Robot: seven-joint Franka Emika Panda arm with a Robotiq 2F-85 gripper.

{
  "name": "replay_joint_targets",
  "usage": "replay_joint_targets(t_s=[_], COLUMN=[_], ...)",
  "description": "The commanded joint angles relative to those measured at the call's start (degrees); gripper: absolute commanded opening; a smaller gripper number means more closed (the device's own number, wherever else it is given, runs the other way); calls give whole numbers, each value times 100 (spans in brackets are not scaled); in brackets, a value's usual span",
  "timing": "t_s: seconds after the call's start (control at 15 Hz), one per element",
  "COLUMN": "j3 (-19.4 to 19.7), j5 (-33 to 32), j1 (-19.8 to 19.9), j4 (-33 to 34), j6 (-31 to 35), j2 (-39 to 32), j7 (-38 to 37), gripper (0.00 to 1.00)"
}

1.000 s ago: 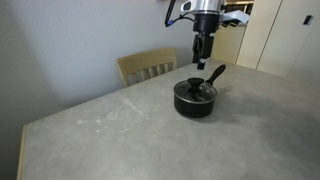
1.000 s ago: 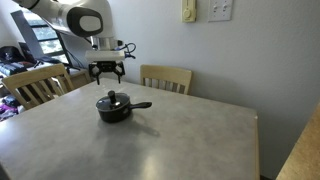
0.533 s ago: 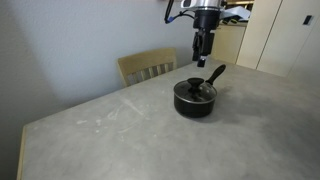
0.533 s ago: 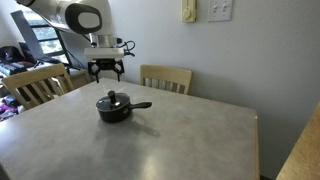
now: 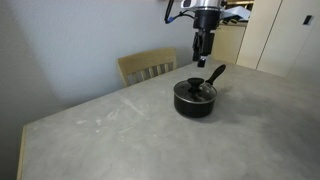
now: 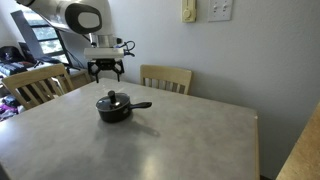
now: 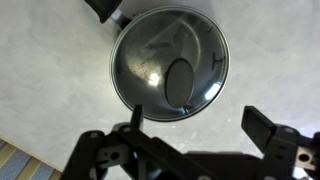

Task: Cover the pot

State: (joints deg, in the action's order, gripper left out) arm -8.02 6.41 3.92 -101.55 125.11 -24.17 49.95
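Note:
The small black pot stands on the grey table, its long handle pointing away. A round glass lid with a black knob lies on top of the pot. Both exterior views show this; the pot also shows in an exterior view. In the wrist view the lid covers the pot, knob near the middle. My gripper hangs above the pot, open and empty; it also shows in an exterior view and in the wrist view.
A wooden chair stands behind the table, and another chair at its side. A chair back shows against the wall. Cabinets stand beyond the table's far edge.
My gripper has risen slightly above the covered pot between the earliest frame and now. The pot and lid have not moved.

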Motion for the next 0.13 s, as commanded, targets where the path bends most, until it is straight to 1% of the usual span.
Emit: replay_joint_targets(t_s=[0.0,0.07], j3=[24,24], j5=[10,9], j1=[-22,-22], j4=[12,12], j6=[-17,-19], j2=[0,0], j7=[2,2], gripper=[100,100])
